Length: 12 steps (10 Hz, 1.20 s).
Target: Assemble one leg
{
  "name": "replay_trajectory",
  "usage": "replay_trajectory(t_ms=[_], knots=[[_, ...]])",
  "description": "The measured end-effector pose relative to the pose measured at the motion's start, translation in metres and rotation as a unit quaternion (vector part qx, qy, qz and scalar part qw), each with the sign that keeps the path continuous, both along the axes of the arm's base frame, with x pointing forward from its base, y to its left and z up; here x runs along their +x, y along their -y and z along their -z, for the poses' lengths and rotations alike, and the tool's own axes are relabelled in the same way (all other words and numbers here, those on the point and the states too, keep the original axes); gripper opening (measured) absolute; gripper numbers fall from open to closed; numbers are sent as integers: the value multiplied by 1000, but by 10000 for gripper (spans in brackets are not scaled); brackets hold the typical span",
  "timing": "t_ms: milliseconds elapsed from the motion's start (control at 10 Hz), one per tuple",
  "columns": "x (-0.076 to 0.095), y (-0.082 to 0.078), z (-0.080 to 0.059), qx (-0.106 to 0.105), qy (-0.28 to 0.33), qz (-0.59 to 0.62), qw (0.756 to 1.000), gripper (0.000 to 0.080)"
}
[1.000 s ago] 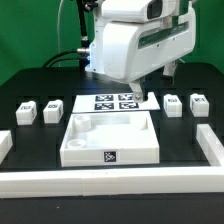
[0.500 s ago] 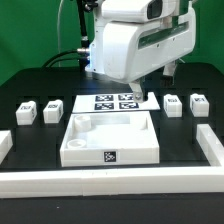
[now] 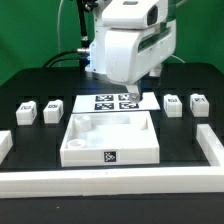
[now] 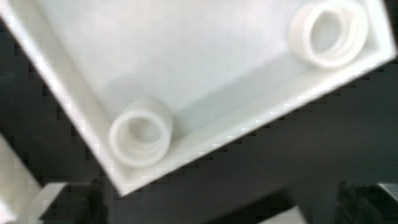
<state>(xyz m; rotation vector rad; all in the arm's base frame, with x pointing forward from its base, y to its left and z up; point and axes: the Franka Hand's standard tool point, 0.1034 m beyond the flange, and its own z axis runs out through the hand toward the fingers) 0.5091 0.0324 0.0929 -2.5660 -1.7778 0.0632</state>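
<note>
Panda arm (image 3: 130, 45) hangs over the far middle of the black table (image 3: 185, 135). The gripper (image 3: 140, 93) is low over the bare table, just beside the far right corner of the large white square panel (image 3: 110, 138). Claw state: open. All four legs lie loose on the table, well apart from the gripper. The outer left leg (image 3: 26, 109) and inner left leg (image 3: 50, 110) sit side by side at the exterior view's left of the marker board. The inner right leg (image 3: 172, 104) and outer right leg (image 3: 198, 104) sit side by side at the exterior view's right. Each leg shows a tag on its side face. The panel lies flat at the centre, raised rim up, with a tag on its near edge. The wrist view is blurred: the panel fills it at a slant, with one round socket (image 4: 139, 132) and a second socket (image 4: 329, 35) on it. A white rail (image 3: 110, 181) runs along the near edge of the table.
</note>
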Motion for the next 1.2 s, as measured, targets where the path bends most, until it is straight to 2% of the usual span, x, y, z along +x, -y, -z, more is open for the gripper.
replay_trajectory(t_ms=[100, 300, 800, 1000, 1200], knots=[[-10, 9, 8, 2, -11, -32, 999, 650], [-16, 25, 12, 3, -24, -46, 999, 650], [-18, 26, 14, 4, -26, -52, 998, 650], [-41, 38, 26, 13, -35, -135, 990, 650], [-68, 46, 40, 20, -50, -156, 986, 650]])
